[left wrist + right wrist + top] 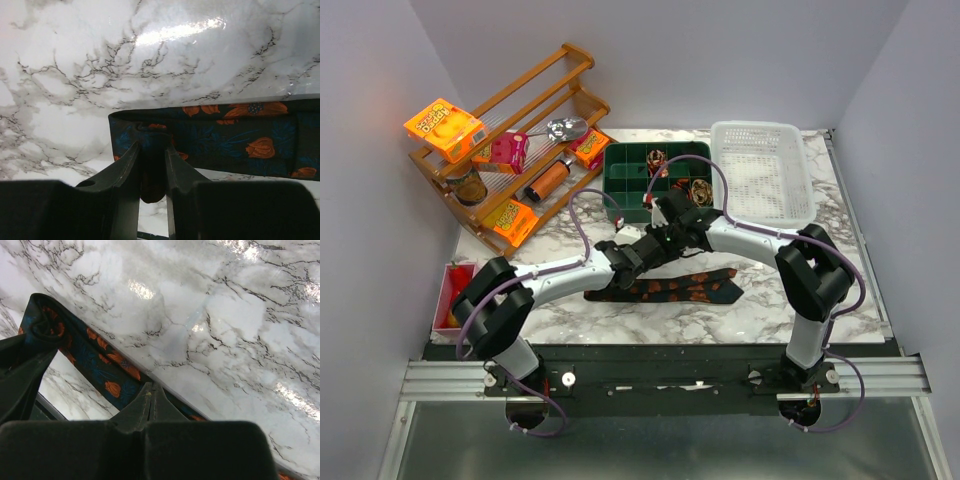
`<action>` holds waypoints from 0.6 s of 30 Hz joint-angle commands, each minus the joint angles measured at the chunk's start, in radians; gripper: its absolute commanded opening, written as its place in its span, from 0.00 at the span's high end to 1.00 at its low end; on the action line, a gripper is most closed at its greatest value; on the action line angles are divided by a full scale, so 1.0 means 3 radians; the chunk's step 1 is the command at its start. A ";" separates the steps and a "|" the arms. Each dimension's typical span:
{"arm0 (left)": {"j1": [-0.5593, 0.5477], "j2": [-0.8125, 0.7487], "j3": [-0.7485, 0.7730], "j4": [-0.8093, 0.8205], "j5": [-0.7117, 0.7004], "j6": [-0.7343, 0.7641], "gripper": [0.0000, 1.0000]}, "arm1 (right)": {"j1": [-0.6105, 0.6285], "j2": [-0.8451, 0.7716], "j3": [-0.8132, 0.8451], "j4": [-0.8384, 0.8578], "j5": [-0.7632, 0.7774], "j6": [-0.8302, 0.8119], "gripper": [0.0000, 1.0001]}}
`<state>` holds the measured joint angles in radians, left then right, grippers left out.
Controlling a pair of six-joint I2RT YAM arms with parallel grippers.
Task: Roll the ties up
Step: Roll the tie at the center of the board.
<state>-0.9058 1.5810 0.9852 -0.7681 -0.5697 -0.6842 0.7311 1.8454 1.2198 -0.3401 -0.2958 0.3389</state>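
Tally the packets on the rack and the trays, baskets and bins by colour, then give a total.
orange packets: 3
pink packet: 1
green tray: 1
white basket: 1
red bin: 1
Total: 7

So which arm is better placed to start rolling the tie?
Left, probably: the left pincer grips the tie at its folded end, where a roll starts; the right pincer is shut, farther along.
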 commanded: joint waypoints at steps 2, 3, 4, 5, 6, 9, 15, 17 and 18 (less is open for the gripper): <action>-0.0059 0.0058 -0.0016 0.0177 0.0155 -0.0153 0.59 | 0.0002 -0.0031 -0.0037 -0.0022 0.0076 -0.0046 0.99; -0.0064 0.0048 -0.0037 0.0203 0.0181 -0.0158 0.55 | 0.0002 -0.0031 -0.0042 -0.0022 0.0076 -0.0051 0.99; -0.0064 0.0027 -0.0052 0.0239 0.0196 -0.0169 0.54 | 0.0002 -0.0031 -0.0042 -0.0022 0.0076 -0.0051 0.99; -0.0074 0.0017 -0.0062 0.0259 0.0217 -0.0184 0.54 | 0.0002 -0.0026 -0.0042 -0.0017 0.0076 -0.0051 0.99; -0.0074 0.0002 -0.0083 0.0269 0.0222 -0.0199 0.52 | 0.0002 -0.0021 -0.0042 -0.0022 0.0081 -0.0056 0.99; -0.0089 -0.0039 -0.0108 0.0331 0.0263 -0.0235 0.50 | 0.0002 -0.0010 -0.0042 -0.0017 0.0076 -0.0056 0.99; -0.0146 -0.0095 -0.0180 0.0423 0.0309 -0.0322 0.50 | 0.0002 -0.0005 -0.0032 -0.0017 0.0040 -0.0066 0.99; -0.0166 -0.0085 -0.0190 0.0449 0.0319 -0.0368 0.49 | 0.0002 0.0000 -0.0032 -0.0022 0.0015 -0.0087 0.99; -0.0166 -0.0080 -0.0221 0.0474 0.0339 -0.0373 0.50 | 0.0002 0.0005 -0.0026 -0.0012 -0.0011 -0.0087 0.98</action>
<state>-0.9432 1.5761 0.9474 -0.6682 -0.4973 -0.7475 0.7311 1.8458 1.2198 -0.3401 -0.2962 0.3367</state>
